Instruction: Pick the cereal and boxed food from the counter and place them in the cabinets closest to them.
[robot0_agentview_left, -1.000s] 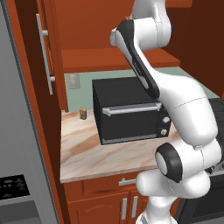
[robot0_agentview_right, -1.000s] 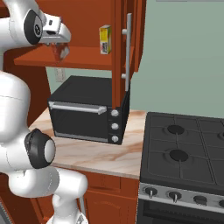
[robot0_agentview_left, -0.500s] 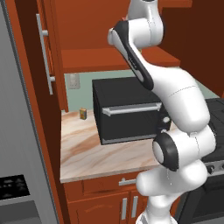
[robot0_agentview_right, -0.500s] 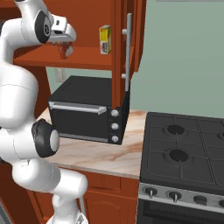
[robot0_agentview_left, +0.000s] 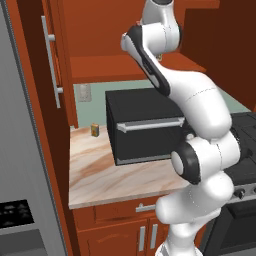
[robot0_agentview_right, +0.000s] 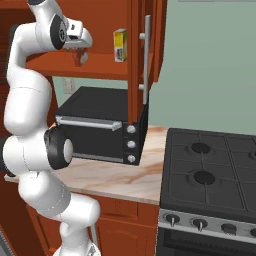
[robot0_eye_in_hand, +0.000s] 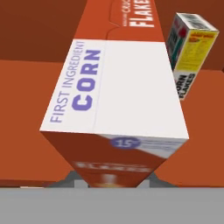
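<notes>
At the far left of the left base view, an open cabinet door (robot0_agentview_left: 50, 65) with a long silver handle hangs beside a grey appliance, and a small box (robot0_agentview_left: 95, 130) stands on the worktop (robot0_agentview_left: 100, 175) near the wall. Right of it sits the black toaster oven (robot0_agentview_left: 145, 127), and above it the arm reaches into the open wall cabinet (robot0_agentview_left: 125, 67).

In the hand view the cereal box (robot0_eye_in_hand: 118, 100), orange and white with "CORN" on its side, lies lengthways out from the gripper (robot0_eye_in_hand: 113, 181), seemingly just over the cabinet shelf (robot0_eye_in_hand: 26, 113). The fingers are pinching its near end, though the tips themselves are hidden under the box, so the hold looks firm rather than proven. To the right, the yellow boxed food (robot0_eye_in_hand: 190, 52) already stands on the same shelf, close to the cereal's far corner.

The likely trouble is that corner: pushing the cereal deeper or swinging it right could knock the yellow box over. Releasing while the box is tilted could also let it tip off the shelf edge onto the oven.
</notes>
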